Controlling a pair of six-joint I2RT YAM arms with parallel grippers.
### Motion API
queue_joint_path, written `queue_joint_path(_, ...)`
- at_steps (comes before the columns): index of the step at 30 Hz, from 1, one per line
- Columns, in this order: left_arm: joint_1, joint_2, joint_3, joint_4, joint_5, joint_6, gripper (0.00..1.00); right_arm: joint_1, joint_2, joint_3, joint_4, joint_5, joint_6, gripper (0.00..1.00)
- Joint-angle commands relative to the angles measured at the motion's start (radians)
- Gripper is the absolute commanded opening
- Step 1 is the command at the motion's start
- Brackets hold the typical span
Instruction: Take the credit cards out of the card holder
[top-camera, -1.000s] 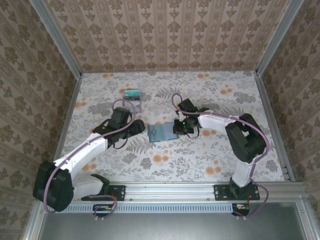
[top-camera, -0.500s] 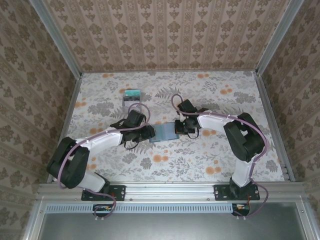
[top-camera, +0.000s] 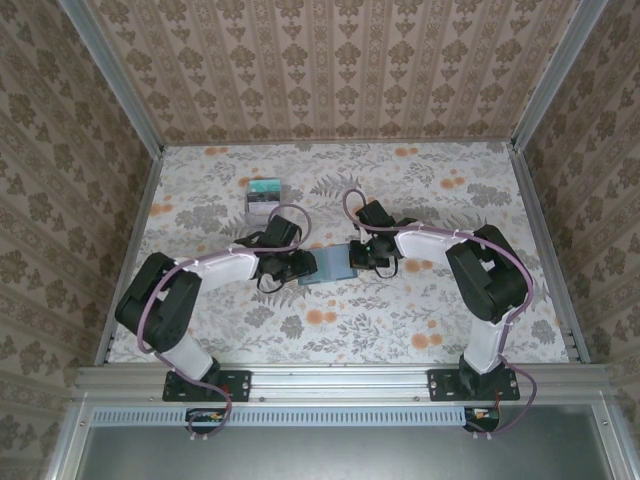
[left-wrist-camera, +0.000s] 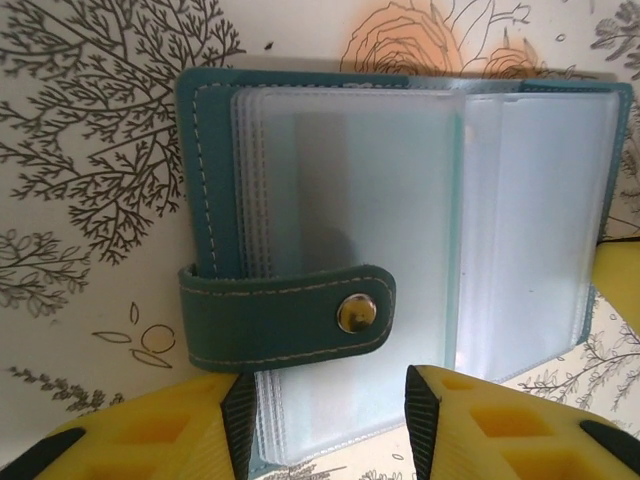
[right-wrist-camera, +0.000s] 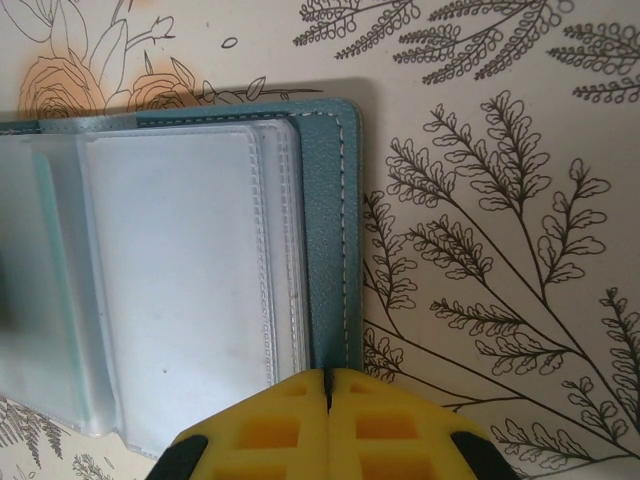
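The teal card holder (top-camera: 331, 266) lies open at the table's middle, with frosted clear sleeves and a snap strap (left-wrist-camera: 285, 318) across its left panel. Whether credit cards sit inside the sleeves I cannot tell. My left gripper (top-camera: 303, 268) is at the holder's left end. In the left wrist view its jaws (left-wrist-camera: 325, 402) stand apart around the near edge of the sleeve stack (left-wrist-camera: 350, 200). My right gripper (top-camera: 359, 257) is shut, its tips (right-wrist-camera: 327, 376) meeting on the stitched teal border (right-wrist-camera: 332, 220) at the holder's right end.
A clear plastic box with teal and dark contents stands at the back left, apart from the holder. The floral tabletop (top-camera: 400, 320) is walled in by patterned panels on three sides, with a metal rail along the near edge.
My left arm has swung right until its gripper reached the card holder's left end, and its jaws have narrowed. The right gripper and the holder have stayed put.
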Motion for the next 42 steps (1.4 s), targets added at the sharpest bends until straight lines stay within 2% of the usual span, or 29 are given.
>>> queue_joint_path(1,-0.007,0.023,0.033,-0.008,0.028,0.027,0.46,0.004,0.020,-0.030,-0.013,0.008,0.010,0.00)
queue_joint_path(21,-0.029,0.040,0.059,0.059,0.116,0.081,0.47,0.004,0.034,-0.033,-0.010,-0.009,0.021,0.00)
queue_joint_path(24,-0.034,0.040,0.070,0.052,0.119,0.091,0.55,0.004,0.034,-0.033,-0.008,-0.010,0.022,0.00)
queue_joint_path(28,-0.040,0.037,0.079,0.041,0.118,0.103,0.78,0.004,0.031,-0.034,-0.010,-0.009,0.022,0.00)
queue_joint_path(31,-0.043,0.032,0.088,0.036,0.126,0.117,0.85,0.004,0.034,-0.034,-0.009,-0.010,0.023,0.00)
queue_joint_path(42,-0.062,0.033,0.132,-0.018,0.121,0.155,0.90,0.004,0.032,-0.037,-0.009,-0.009,0.026,0.00)
